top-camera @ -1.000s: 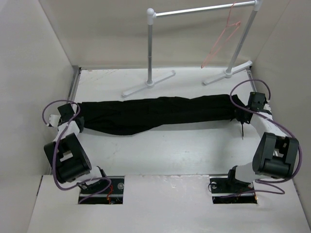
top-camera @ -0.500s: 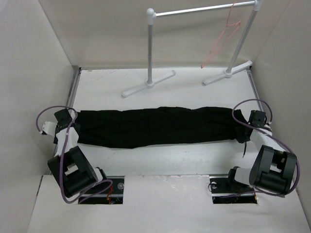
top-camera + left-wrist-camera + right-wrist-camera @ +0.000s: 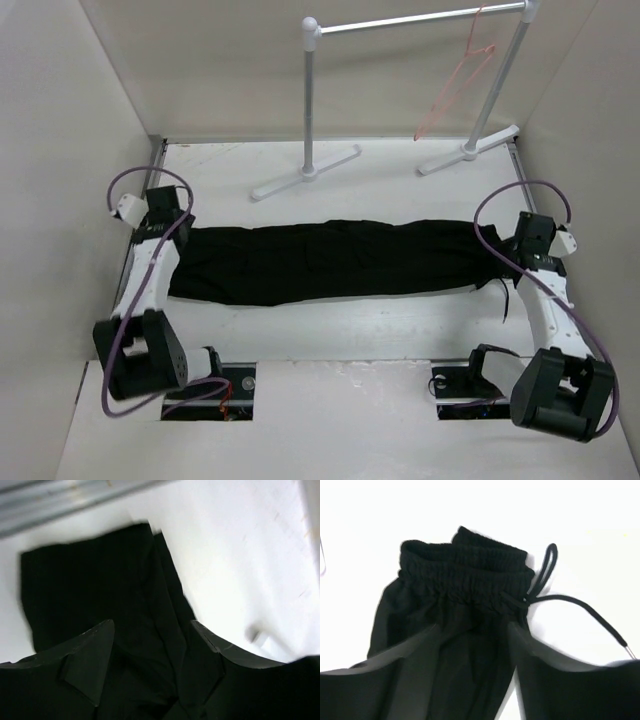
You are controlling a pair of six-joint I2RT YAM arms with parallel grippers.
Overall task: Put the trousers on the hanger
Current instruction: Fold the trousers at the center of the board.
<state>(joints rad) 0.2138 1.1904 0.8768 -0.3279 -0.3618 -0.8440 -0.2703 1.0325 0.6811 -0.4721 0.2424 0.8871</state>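
I've just let go at both ends: my left hand [image 3: 151, 626] and right hand [image 3: 473, 626] stand half open and empty over the trousers [image 3: 330, 260]. The cloth now lies stretched straight on the counter [image 3: 350, 320]. The hanger [image 3: 456, 90] is untouched, but I judge gripping the trouser ends again comes next.

Both grippers have let go. The left gripper [image 3: 150, 630], a second ago clamped on the 9 o'clock end of the trousers [image 3: 330, 258], now has its jaws apart over that end and has drawn toward 12 o'clock, while the right gripper [image 3: 474, 627] has spread its jaws too and now sits above the waistband [image 3: 465, 570] at 3 o'clock. The trousers, earlier a wrinkled band slanting up toward 2 o'clock, now lie flatter and level, their 3 o'clock end having shifted toward 6 o'clock. Both arms' bulky elbows have swung down toward 6 o'clock, so each arm reaches out longer.
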